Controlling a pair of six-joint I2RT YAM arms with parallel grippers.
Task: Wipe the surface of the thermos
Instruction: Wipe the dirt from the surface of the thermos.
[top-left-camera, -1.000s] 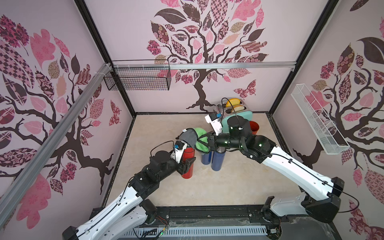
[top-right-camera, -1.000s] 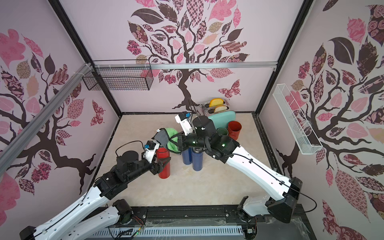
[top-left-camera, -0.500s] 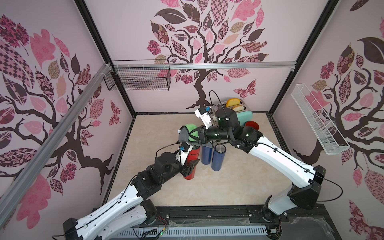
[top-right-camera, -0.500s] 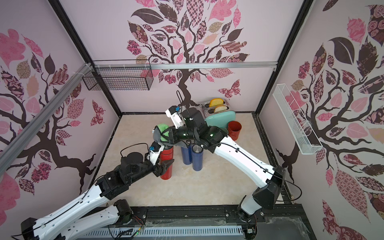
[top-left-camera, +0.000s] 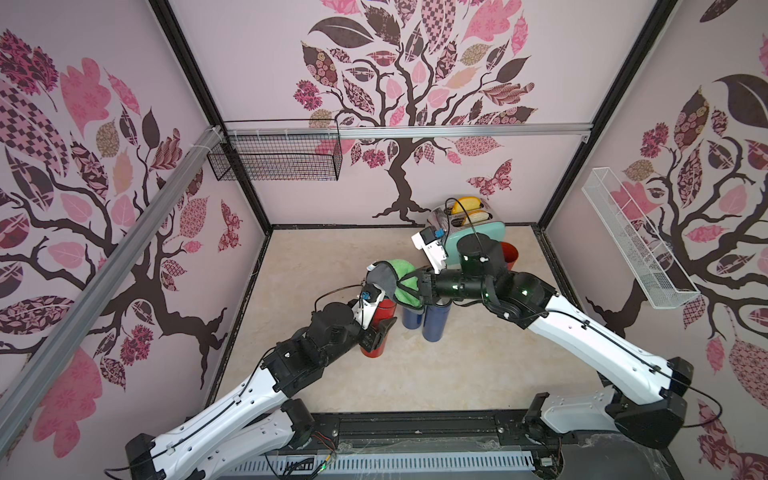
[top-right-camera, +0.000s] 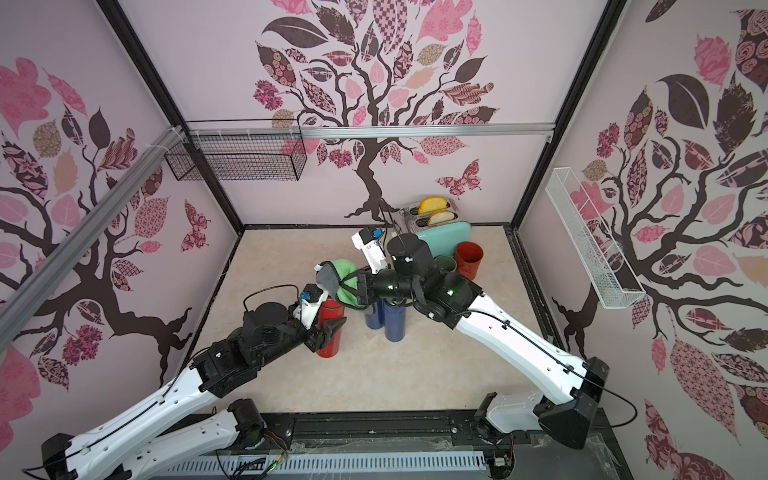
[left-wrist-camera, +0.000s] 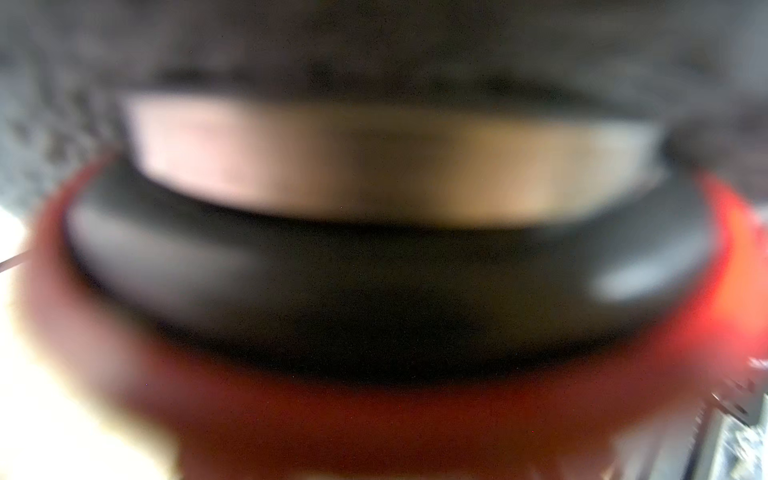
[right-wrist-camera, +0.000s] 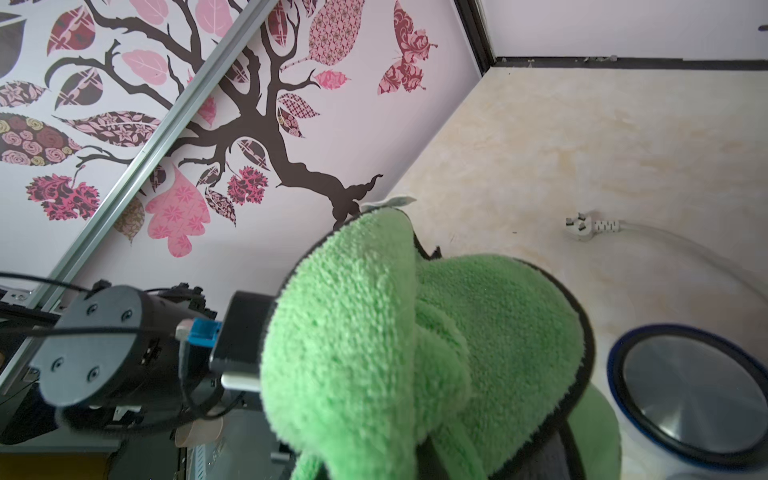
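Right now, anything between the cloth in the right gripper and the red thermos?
Nothing visible. The green cloth in the right gripper sits over the top of the red thermos; the left wrist view shows its grey side at the lid. The left gripper clamps the body, covering part of it. Two blue thermoses stand beside, not between.

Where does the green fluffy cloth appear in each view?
Top view: centre, the green fluffy cloth at the top of the red metal thermos.
Top view: same spot, by the thermos.
Left wrist: too blurred to tell; grey fuzz beyond the lid may be it.
Right wrist: close up, filling much of the picture.
Landmark: the thermos, in both top views and the left wrist.
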